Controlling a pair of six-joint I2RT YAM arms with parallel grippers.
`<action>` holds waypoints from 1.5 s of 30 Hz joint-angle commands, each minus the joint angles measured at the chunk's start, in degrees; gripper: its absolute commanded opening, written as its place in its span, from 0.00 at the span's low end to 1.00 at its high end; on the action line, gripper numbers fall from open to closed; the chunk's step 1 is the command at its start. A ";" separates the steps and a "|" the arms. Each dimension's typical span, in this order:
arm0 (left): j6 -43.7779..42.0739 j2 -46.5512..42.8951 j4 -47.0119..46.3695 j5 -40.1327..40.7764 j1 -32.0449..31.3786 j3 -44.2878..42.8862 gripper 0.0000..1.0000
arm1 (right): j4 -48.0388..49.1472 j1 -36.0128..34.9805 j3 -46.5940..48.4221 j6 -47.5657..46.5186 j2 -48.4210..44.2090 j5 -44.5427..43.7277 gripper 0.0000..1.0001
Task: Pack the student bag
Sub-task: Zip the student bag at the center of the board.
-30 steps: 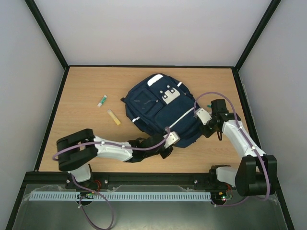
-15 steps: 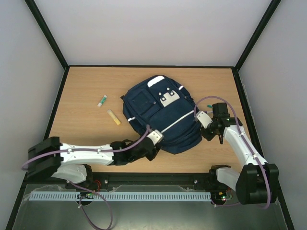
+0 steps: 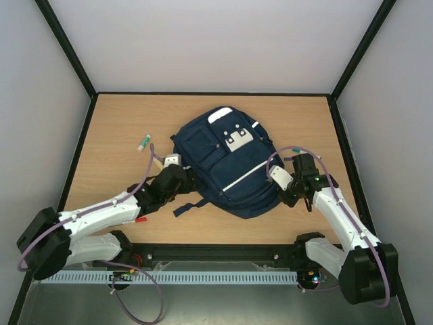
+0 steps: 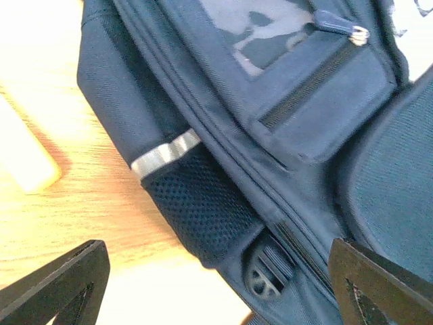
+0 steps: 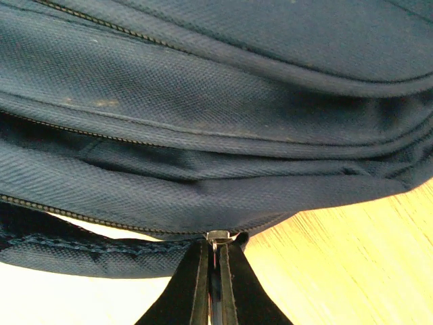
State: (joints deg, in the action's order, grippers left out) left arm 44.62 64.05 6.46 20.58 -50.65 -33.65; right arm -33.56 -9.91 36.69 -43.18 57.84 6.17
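Observation:
The student bag, a navy backpack with white stripes, lies flat mid-table with its front up. My left gripper hovers at its left side, jaws wide open and holding nothing. In the left wrist view the left gripper frames the bag's mesh side pocket, a silver strip and a dark buckle. My right gripper sits at the bag's near right edge. The right wrist view shows the right gripper shut on a metal zipper pull of the bag.
A yellow stick lies left of the bag by the left wrist, and it also shows as the yellow stick. A green-and-white tube lies farther left. A dark strap trails off the bag's near side. A small red item lies beside the left arm.
My left gripper let go at the bag's near edge, swung left to the bag's left side and opened wide. The bag shifted slightly. The right gripper stayed shut, drifting a little nearer.

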 commanded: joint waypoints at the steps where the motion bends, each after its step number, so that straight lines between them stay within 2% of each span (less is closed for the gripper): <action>1: -0.76 5.70 -7.81 -9.71 7.37 -0.12 0.91 | -5.11 -1.90 -1.17 -1.02 -0.54 2.09 0.01; 4: -3.21 15.40 -11.03 -16.87 14.33 -5.46 0.90 | -5.48 -2.95 -1.16 -0.99 -0.71 2.27 0.01; 6: -4.87 21.68 -12.18 -20.08 16.01 -9.85 0.89 | -5.56 -3.89 -1.31 -0.63 -0.76 2.56 0.01; 11: -9.59 36.16 -16.50 -24.96 17.07 -22.28 0.88 | -5.25 -8.07 -2.05 0.30 0.03 3.15 0.01; 14: -13.89 43.20 -14.14 -25.85 17.61 -32.09 0.86 | -5.63 -12.44 -0.54 3.26 1.40 4.09 0.01; 16: -16.79 45.55 -12.00 -23.58 17.73 -36.65 0.85 | -5.85 -15.99 1.11 5.99 2.21 5.54 0.01; 20: -17.61 40.75 -12.99 -18.79 18.61 -33.06 0.84 | -5.32 -20.45 3.31 10.09 3.64 9.08 0.01; 25: -20.91 23.30 -20.15 -18.05 15.11 -17.05 0.84 | -5.53 -20.50 3.36 10.49 5.39 12.05 0.01; 28: -25.79 12.92 -22.44 -22.20 10.18 -8.62 0.82 | -5.91 -20.46 2.84 10.17 4.58 12.08 0.01; 31: -32.38 7.25 -22.39 -27.64 3.86 -4.61 0.78 | -7.01 -20.46 3.21 9.69 3.58 11.74 0.01; 34: -36.85 4.65 -20.66 -27.32 -1.85 -2.50 0.77 | -8.70 -20.45 4.54 9.19 3.09 11.67 0.01; 38: -40.61 3.44 -22.39 -30.32 -3.76 1.27 0.76 | -10.29 -20.48 6.25 9.38 3.01 12.55 0.01; 43: -45.01 8.84 -22.76 -33.43 -4.57 -0.45 0.64 | -10.69 -20.49 6.65 9.79 3.36 12.98 0.01; 45: -46.65 12.90 -23.71 -33.60 -5.60 -1.75 0.64 | -10.71 -20.50 6.59 10.16 3.48 13.19 0.01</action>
State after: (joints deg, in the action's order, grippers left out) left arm 3.57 71.50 -14.63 -10.28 -54.68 -33.04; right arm -40.56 -30.00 41.65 -33.76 61.76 15.64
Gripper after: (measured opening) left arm 0.641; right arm 0.021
